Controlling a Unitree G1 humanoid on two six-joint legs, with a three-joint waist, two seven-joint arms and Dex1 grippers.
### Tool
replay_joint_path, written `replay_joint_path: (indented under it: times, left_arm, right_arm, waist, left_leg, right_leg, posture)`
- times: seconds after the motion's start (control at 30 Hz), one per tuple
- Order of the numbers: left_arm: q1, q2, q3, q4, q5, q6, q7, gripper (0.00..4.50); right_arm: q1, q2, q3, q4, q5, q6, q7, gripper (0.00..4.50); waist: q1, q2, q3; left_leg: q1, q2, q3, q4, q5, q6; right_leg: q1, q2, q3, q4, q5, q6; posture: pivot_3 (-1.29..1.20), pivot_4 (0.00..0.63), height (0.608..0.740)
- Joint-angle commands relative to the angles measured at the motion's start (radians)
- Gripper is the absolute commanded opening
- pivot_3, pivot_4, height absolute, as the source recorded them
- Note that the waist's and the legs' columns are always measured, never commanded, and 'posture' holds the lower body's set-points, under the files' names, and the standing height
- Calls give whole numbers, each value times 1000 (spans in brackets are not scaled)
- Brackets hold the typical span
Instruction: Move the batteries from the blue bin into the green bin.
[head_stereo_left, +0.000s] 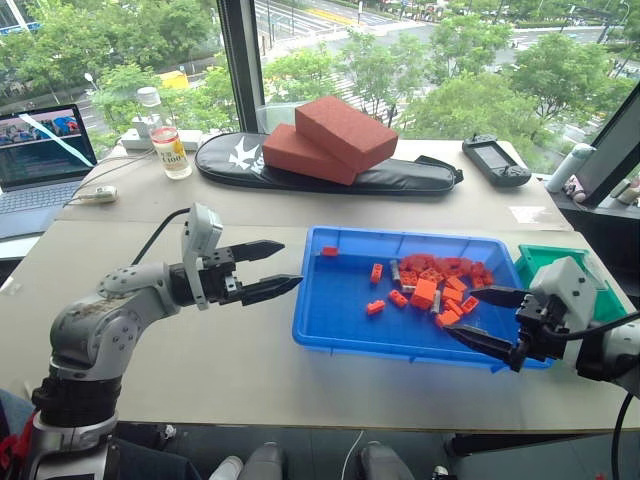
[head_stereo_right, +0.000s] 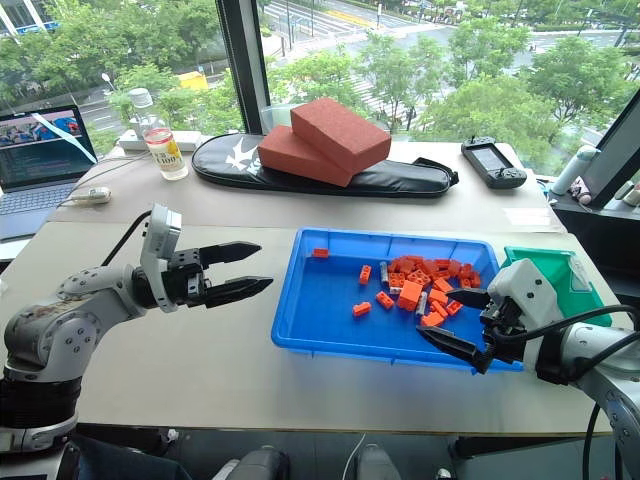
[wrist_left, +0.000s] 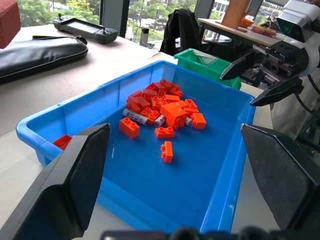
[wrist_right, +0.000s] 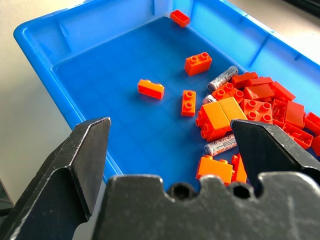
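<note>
An upper-floor office — laptop (head_stereo_left: 40, 160) on a table (head_stereo_left: 200, 330), window (head_stereo_left: 420, 60) over treetops.

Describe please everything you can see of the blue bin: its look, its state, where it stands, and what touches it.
The blue bin is a wide, shallow rectangular tray of glossy bright blue plastic with a raised rim. It rests flat on the beige table, beside the green bin. Orange bricks lie piled toward its right side, a few scattered leftward, with grey batteries among them. The right tool hangs open over its near right corner.
</note>
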Motion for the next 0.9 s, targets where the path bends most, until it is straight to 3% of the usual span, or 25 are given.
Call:
replay_joint_path:
  times: [0.03,0.33,0.5,0.7,0.9]
  left_arm:
    - [-25,8,1,3,-7,-33,-32,4500]
    - [-60,86,-74,91,42,-98,-249,4500]
    - [-85,103,-112,108,60,-120,-320,4500]
    - [-126,72,-138,151,91,-141,-320,4500]
    - [-124,66,-138,143,97,-141,-317,4500]
  right_arm:
    - [5,-3,-13,-27,5,-26,1,4467]
    - [3,-50,-36,-12,-3,-10,15,4467]
    - [-81,-104,81,19,-65,3,-25,4467]
    - [-400,-73,359,263,-193,128,-138,4467]
    - [-466,-79,495,331,-272,84,-85,4467]
  waist:
    - [0,0,0]
    - [-1,0,0]
    - [-2,0,0]
    - [-11,0,0]
    - [-6,0,0]
  left_leg:
    - [0,0,0,0,0,0]
    - [0,0,0,0,0,0]
    - [1,0,1,0,0,0]
    - [2,0,2,1,0,0]
    - [-4,0,1,1,0,0]
  right_leg:
    - [0,0,0,0,0,0]
    - [0,0,0,0,0,0]
    - [0,0,0,0,0,0]
    - [1,0,1,0,0,0]
    - [-4,0,1,0,0,0]
  posture:
    - [0,150,740]
    - [0,150,740]
    - [0,150,740]
    - [0,150,740]
    - [0,150,740]
